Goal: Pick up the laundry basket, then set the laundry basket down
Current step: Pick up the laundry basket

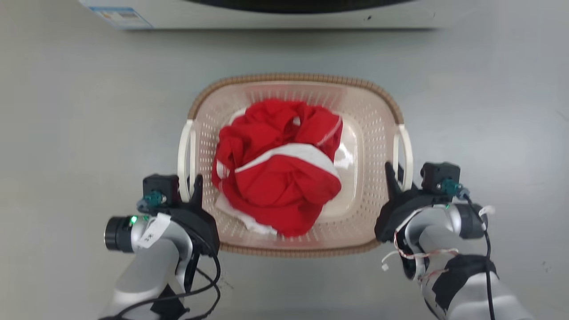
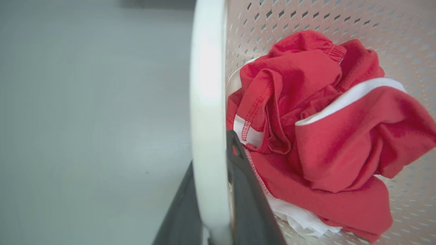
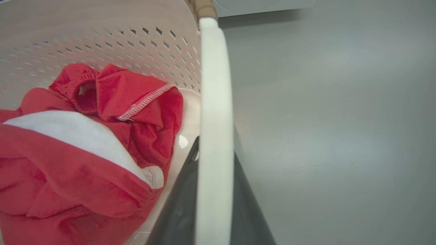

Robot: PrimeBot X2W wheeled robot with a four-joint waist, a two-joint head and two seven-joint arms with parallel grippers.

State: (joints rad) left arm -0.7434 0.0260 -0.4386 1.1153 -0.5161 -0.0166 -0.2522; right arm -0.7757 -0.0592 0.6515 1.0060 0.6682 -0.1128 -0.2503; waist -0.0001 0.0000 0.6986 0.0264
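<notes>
Grey floor (image 1: 66, 111) spreads on all sides, with the white base of a washer (image 1: 266, 15) along the far edge. Near the washer but well apart from it is the laundry basket (image 1: 293, 79), centred between the two arms; whether it rests on the floor or hangs just above it cannot be told. A crumpled red garment (image 1: 275, 178) with white trim lies inside. The left gripper (image 1: 189, 182) has its jaws clamped on the white left handle (image 1: 183, 151), one finger inside the basket and one outside. The right gripper (image 1: 395, 171) grips the right handle (image 1: 405, 146) the same way, a dark finger pressed to each side.
</notes>
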